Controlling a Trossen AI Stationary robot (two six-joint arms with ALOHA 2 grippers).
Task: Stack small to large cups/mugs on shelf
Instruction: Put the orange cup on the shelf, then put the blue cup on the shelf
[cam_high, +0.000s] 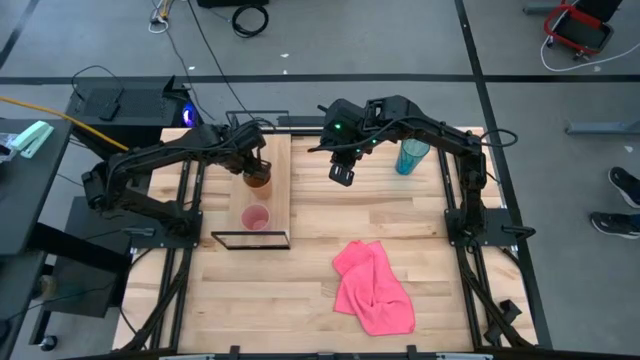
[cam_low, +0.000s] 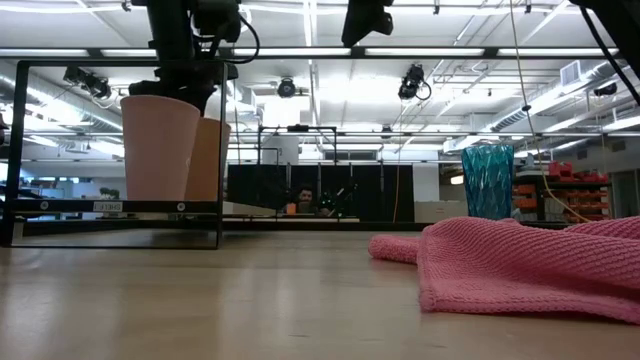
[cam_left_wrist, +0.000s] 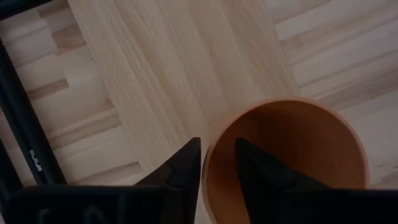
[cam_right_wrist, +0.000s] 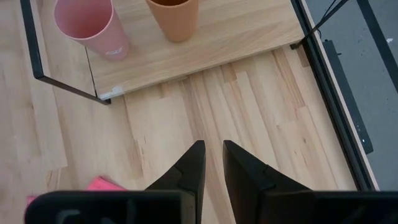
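The orange cup (cam_high: 259, 181) stands upright on the shelf (cam_high: 275, 200), a light plank in a thin black frame. My left gripper (cam_high: 255, 165) is right above it, part open astride its rim. The small pink cup (cam_high: 256, 218) stands on its base on the same plank, nearer the table's front edge. The tall teal tumbler (cam_high: 410, 157) stands on its base on the table at the far right. My right gripper (cam_high: 342, 177) hangs above the table between the shelf and the tumbler, slightly open and empty. My left gripper straddles the orange cup's rim (cam_left_wrist: 208, 158), one finger (cam_left_wrist: 183, 165) outside the wall and the other inside the cup. The fingers come from above, pointing down. In the low view the cup (cam_low: 208, 160) is upright with its base at plank level.
A crumpled pink cloth (cam_high: 375, 290) lies on the table at the front right. Black rails (cam_high: 455, 200) run along both sides of the tabletop. Bare table lies between the shelf and the tumbler.
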